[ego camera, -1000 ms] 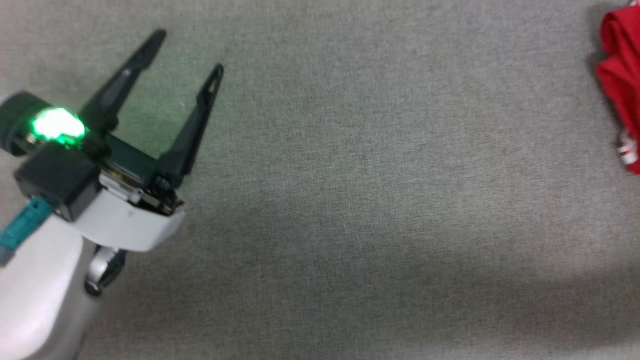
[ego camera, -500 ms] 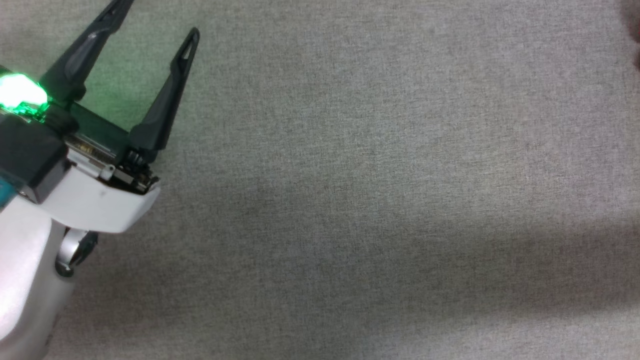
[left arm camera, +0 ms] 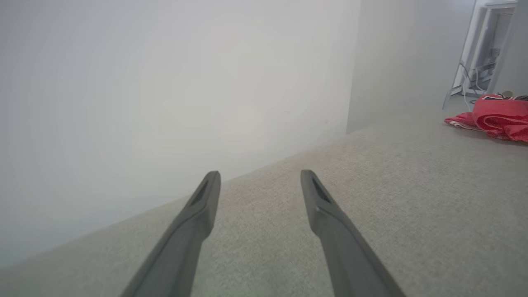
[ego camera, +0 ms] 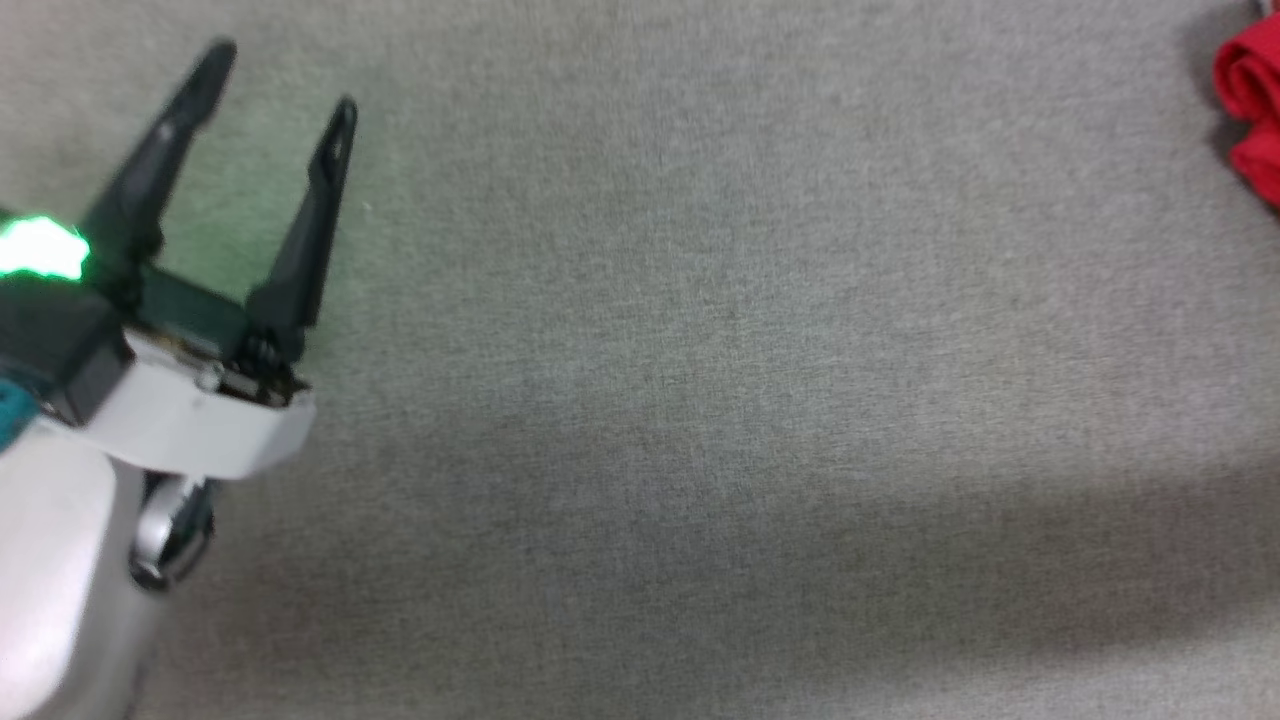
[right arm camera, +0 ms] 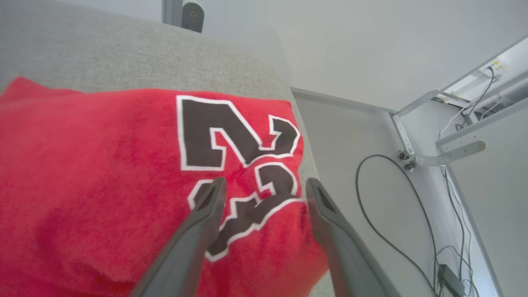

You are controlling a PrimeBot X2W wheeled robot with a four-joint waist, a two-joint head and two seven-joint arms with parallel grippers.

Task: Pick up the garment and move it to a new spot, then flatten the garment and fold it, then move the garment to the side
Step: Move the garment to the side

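The garment (right arm camera: 103,165), a red jersey with a black, white-edged 23, lies bunched near the right edge of the grey surface. My right gripper (right arm camera: 266,185) hangs just over the number, open, fingers apart and not pinching the cloth. In the head view a red fold of the garment (ego camera: 1250,90) shows at the top right edge. My left gripper (ego camera: 282,78) is far from it at the left, open and holding nothing. The left wrist view has the left gripper (left arm camera: 259,175) low over the surface, with the garment (left arm camera: 499,117) small at the far right.
The grey fabric-covered surface (ego camera: 700,400) spreads wide between my left gripper and the garment. Its edge (right arm camera: 305,156) runs just right of the garment, dropping to a white floor with a black cable (right arm camera: 371,198) and a metal frame (right arm camera: 416,123). A pale wall (left arm camera: 165,103) rises behind the surface.
The head view has swung, so the garment slid out at the right edge and came back in. My left gripper stays open and sits a little further left in view.
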